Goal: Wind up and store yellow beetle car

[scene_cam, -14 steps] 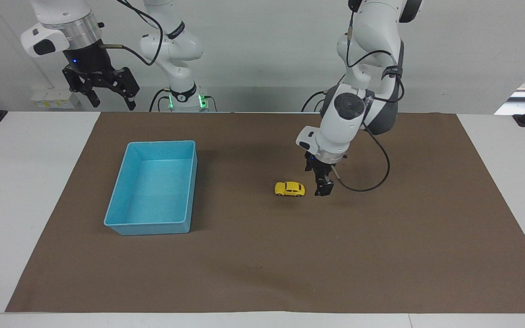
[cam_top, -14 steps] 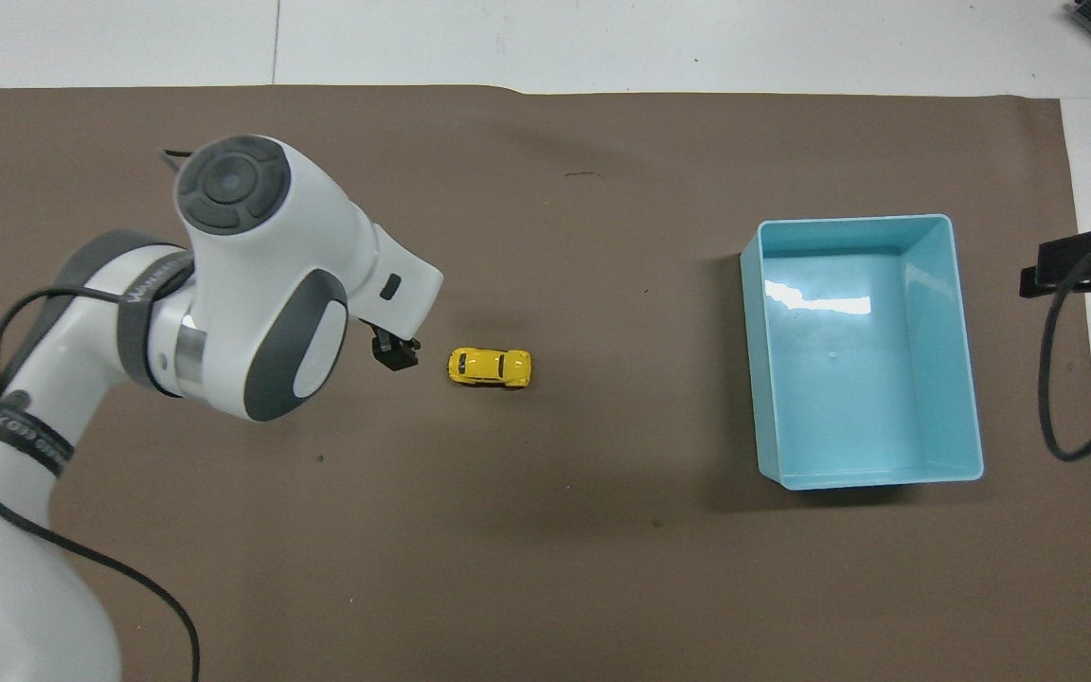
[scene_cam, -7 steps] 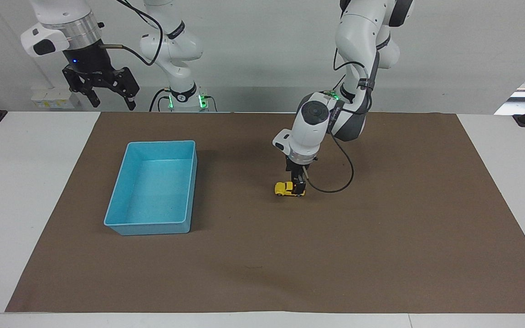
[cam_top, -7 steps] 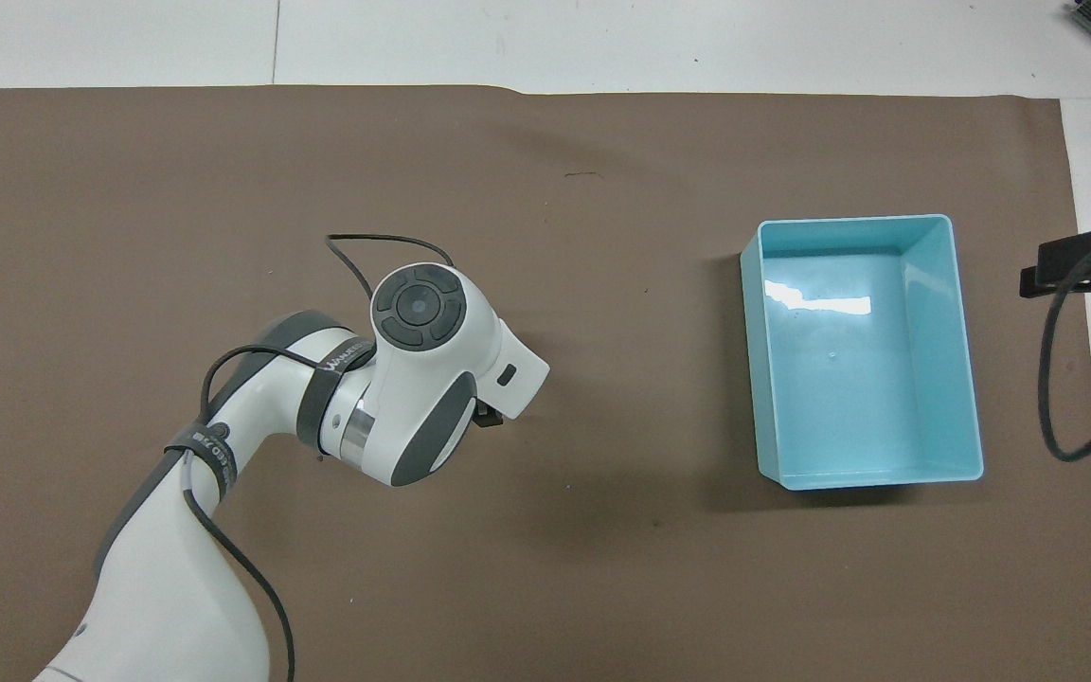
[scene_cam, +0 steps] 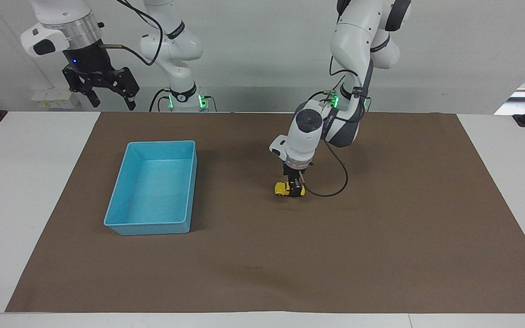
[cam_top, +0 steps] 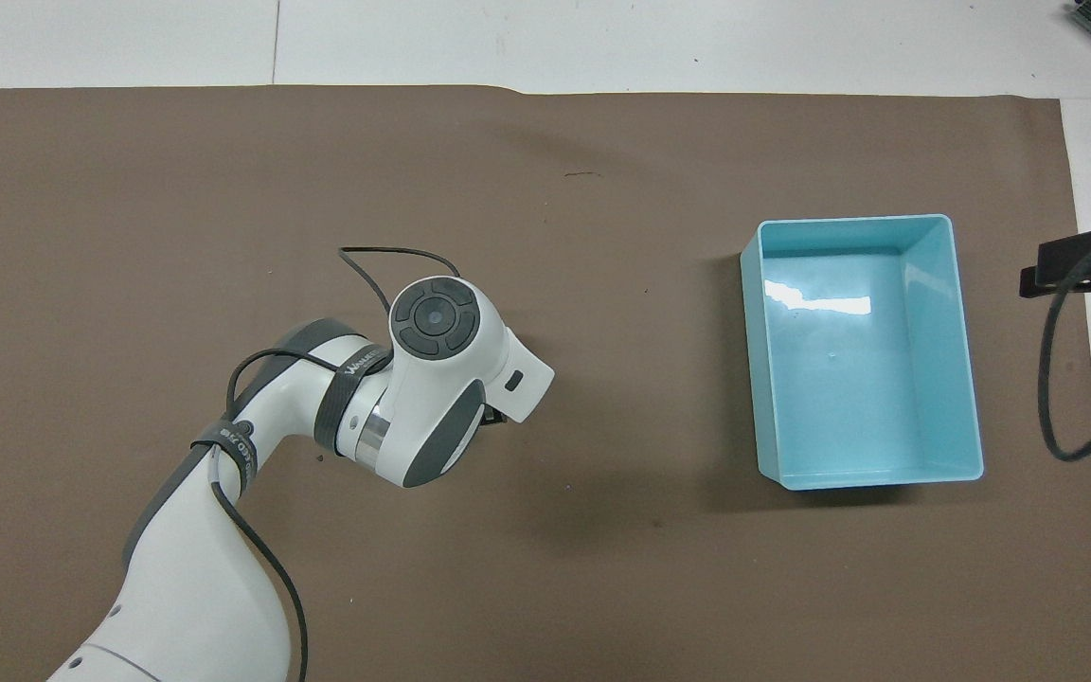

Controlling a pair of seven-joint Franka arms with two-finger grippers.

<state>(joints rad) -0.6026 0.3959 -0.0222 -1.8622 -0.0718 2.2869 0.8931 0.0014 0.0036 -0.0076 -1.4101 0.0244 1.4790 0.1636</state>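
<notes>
Right end effector (scene_cam: 107, 93), fingers spread, waits raised near its base, clear of your light-blue rectangular plastic tray (scene_cam: 121, 214). Mid-tabletop (scene_cam: 381, 255), the left end effector (scene_cam: 295, 190) straddles the tiny yellow beetle car (scene_cam: 282, 188) on the brown mat, apparently for pickup; whether it grips, you cannot tell.

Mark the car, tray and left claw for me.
car (scene_cam: 280, 187), facing view, yellow end showing beside the claw
tray (scene_cam: 158, 226), facing view, outer wall farthest from the robots
left claw (scene_cam: 295, 190), facing view, fingertips down at the car
</notes>
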